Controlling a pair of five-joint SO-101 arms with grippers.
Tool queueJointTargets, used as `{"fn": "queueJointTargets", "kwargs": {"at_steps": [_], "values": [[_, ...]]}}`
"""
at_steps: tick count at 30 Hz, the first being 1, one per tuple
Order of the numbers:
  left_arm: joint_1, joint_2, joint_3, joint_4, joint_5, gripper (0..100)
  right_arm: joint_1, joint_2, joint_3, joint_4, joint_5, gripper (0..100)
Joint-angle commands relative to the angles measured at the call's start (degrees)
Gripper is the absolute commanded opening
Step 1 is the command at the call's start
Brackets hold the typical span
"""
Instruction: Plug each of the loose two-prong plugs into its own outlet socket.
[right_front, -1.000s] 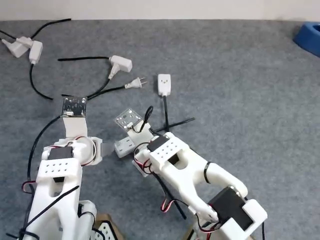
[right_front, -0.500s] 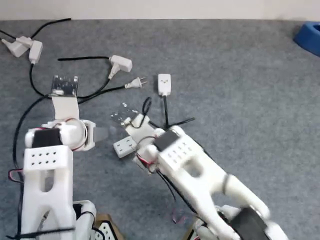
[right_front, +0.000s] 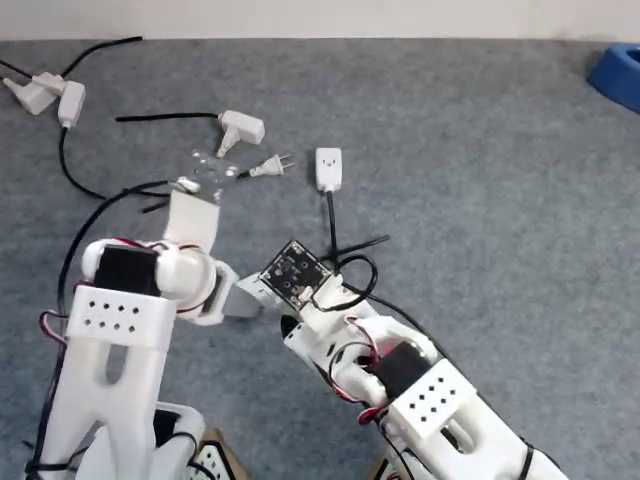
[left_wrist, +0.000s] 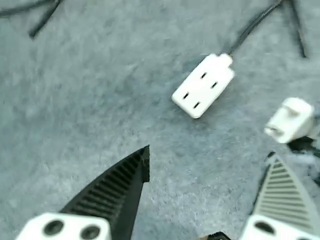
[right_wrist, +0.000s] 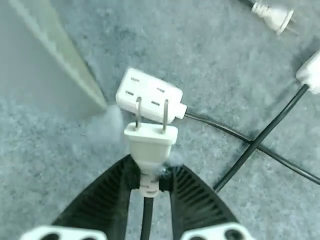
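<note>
My right gripper (right_wrist: 150, 169) is shut on a white two-prong plug (right_wrist: 150, 141). Its prongs point at a white outlet socket (right_wrist: 149, 95) lying on the grey carpet, from some way above it. The same socket (left_wrist: 204, 85) shows in the left wrist view, with the held plug (left_wrist: 291, 120) off to one side. My left gripper (left_wrist: 210, 155) hangs open above the carpet near the socket, holding nothing. From above, the left gripper (right_front: 238, 298) sits close beside the right arm's wrist board (right_front: 295, 270).
A loose two-prong plug (right_front: 270, 167) lies beside a second white socket (right_front: 328, 168) farther back. An angled white plug (right_front: 243, 127) and more plugs (right_front: 45, 95) lie at the back left. Black cords (right_front: 345, 245) cross the carpet. A blue object (right_front: 618, 75) sits at the far right.
The left arm's wrist swung left and then across to the right, towards the middle. The right arm turned and rose, still holding the plug.
</note>
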Motion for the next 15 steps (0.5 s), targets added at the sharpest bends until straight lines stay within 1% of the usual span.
{"fn": "queueJointTargets", "kwargs": {"at_steps": [1, 9, 12, 15], "values": [[2.42, -1.19, -5.58, 0.53, -0.70, 35, -0.57, -1.54, -0.40, -1.27, 0.44, 0.6], [2.59, -0.66, -5.58, 0.00, -0.88, 35, -0.66, -2.07, -0.66, -0.84, 0.35, 0.6], [4.53, -0.66, -5.58, -0.79, -0.70, 35, -0.75, -2.07, -3.82, 2.86, -0.26, 0.6], [6.55, -0.66, -5.58, -1.58, -0.62, 35, -2.68, -2.07, -6.81, 4.70, -1.14, 0.6]]}}
